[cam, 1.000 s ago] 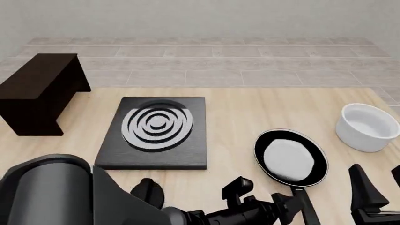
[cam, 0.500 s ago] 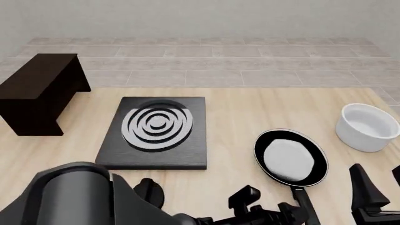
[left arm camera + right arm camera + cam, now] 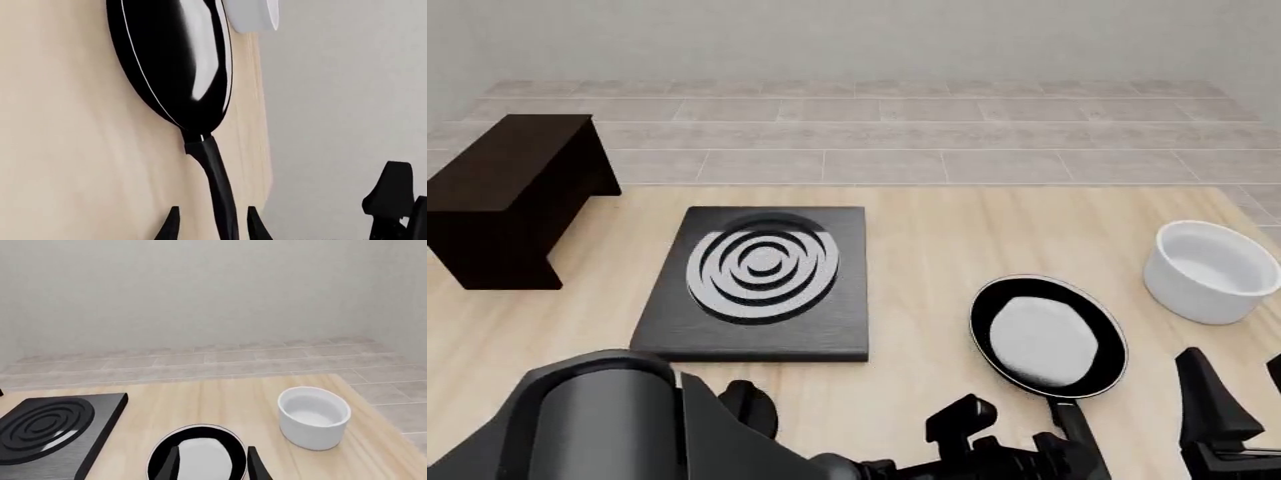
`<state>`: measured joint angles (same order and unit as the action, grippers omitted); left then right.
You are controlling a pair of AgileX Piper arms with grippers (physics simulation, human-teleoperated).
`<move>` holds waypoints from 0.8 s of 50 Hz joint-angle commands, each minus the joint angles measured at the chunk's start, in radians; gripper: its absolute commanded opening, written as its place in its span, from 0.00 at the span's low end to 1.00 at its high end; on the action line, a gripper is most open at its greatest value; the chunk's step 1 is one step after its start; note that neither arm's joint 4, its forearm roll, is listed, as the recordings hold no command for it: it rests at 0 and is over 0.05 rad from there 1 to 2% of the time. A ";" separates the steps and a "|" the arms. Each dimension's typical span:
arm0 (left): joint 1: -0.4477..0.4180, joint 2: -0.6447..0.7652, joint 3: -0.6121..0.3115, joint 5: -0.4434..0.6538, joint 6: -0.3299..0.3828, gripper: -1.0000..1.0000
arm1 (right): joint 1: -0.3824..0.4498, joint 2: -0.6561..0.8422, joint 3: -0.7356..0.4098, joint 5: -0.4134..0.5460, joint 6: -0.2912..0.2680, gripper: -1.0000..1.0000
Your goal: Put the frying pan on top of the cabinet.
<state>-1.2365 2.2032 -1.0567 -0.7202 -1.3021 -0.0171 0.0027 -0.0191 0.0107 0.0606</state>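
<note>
The frying pan (image 3: 1048, 335) lies on the table at the front right, its long black handle (image 3: 1080, 435) pointing toward me. In the left wrist view the pan (image 3: 173, 60) is at the upper left, and the handle (image 3: 219, 190) runs between my two fingers. My left gripper (image 3: 213, 227) is open, one finger on each side of the handle with small gaps. My right gripper (image 3: 212, 467) is open and empty, held to the right of the pan (image 3: 197, 455). The dark brown cabinet (image 3: 507, 190) stands at the far left of the table.
A flat black stove plate (image 3: 761, 280) with grey-white rings lies between the cabinet and the pan. A white bowl (image 3: 1212, 270) stands at the right edge, just beyond the pan. My left arm's bulky body (image 3: 601, 420) covers the front left of the table.
My left arm has swung right along the front edge, bringing its gripper to the pan's handle. The pan, bowl and right gripper have stayed still.
</note>
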 commanded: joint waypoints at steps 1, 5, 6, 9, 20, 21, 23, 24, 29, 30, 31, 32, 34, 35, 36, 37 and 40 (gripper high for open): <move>-0.009 0.041 -0.023 0.000 -0.031 1.00 | -0.002 0.000 0.007 -0.007 0.006 1.00; -0.016 0.056 -0.024 -0.012 -0.049 1.00 | -0.003 0.002 0.001 -0.002 0.006 1.00; -0.018 0.056 -0.024 -0.014 -0.051 1.00 | -0.003 0.002 -0.002 0.000 0.006 1.00; -0.023 0.054 -0.020 -0.020 -0.059 1.00 | -0.002 0.003 0.001 -0.003 0.005 1.00; -0.028 0.079 -0.029 -0.036 -0.084 1.00 | -0.003 0.003 0.001 -0.004 0.007 1.00; -0.030 0.081 -0.030 -0.040 -0.086 1.00 | -0.003 0.004 0.000 -0.004 0.007 1.00; -0.037 0.090 -0.034 -0.043 -0.093 1.00 | -0.003 0.004 -0.001 -0.003 0.008 1.00; -0.038 0.091 -0.035 -0.044 -0.094 1.00 | -0.003 0.004 -0.002 -0.002 0.008 1.00; -0.042 0.094 -0.036 -0.051 -0.102 1.00 | -0.003 0.005 -0.004 -0.001 0.009 1.00; -0.042 0.096 -0.038 -0.054 -0.103 1.00 | -0.004 0.005 -0.004 -0.001 0.010 1.00; -0.043 0.099 -0.040 -0.055 -0.105 1.00 | -0.004 0.005 -0.005 0.000 0.011 1.00; -0.045 0.100 -0.040 -0.056 -0.108 1.00 | -0.003 0.005 -0.004 0.000 0.011 1.00; -0.047 0.106 -0.040 -0.061 -0.115 1.00 | -0.003 0.004 -0.002 -0.002 0.012 1.00; -0.047 0.107 -0.041 -0.063 -0.116 1.00 | -0.004 0.003 0.001 -0.003 0.012 1.00; -0.046 0.109 -0.043 -0.063 -0.115 1.00 | -0.004 0.003 -0.001 -0.002 0.013 1.00; -0.048 0.111 -0.044 -0.065 -0.118 1.00 | -0.004 0.004 -0.003 0.000 0.013 1.00; -0.047 0.118 -0.046 -0.071 -0.125 1.00 | -0.004 0.005 -0.005 0.002 0.014 1.00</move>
<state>-1.2601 2.2406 -1.0877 -0.7840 -1.1937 -0.0205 0.0068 -0.0217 0.0100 0.0712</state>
